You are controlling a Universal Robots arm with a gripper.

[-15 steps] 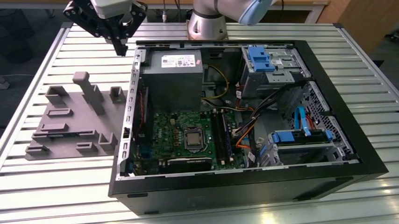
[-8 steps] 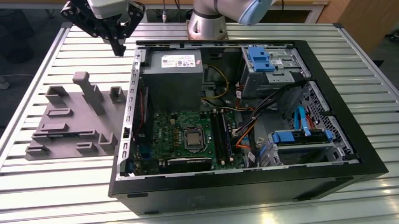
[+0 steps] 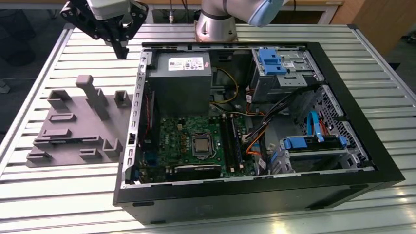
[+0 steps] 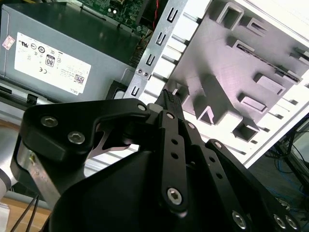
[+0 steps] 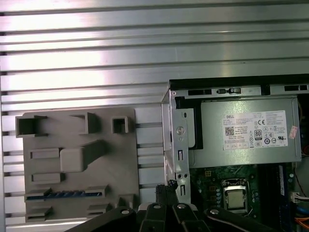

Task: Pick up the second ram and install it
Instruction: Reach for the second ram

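The second ram (image 5: 65, 194) is a thin dark blue stick. It lies flat in a long slot of the grey fixture plate (image 5: 120, 159), on the side far from the arm's base. My gripper (image 3: 121, 51) hangs above the table next to the case's back corner, well away from that slot. Its black fingers meet at a point, shut with nothing between them. In both wrist views the fingertips (image 5: 166, 189) (image 4: 166, 94) sit over the gap between the fixture and the case wall. The motherboard's long black slots (image 3: 229, 141) lie inside the open case.
The open black computer case (image 3: 260, 195) fills the middle of the slatted metal table (image 3: 58, 195). Inside it are a grey power supply (image 3: 179, 78), blue drive brackets (image 3: 270, 61) and orange cables (image 3: 250, 139). Raised blocks and a tall post (image 3: 91, 95) stand on the fixture.
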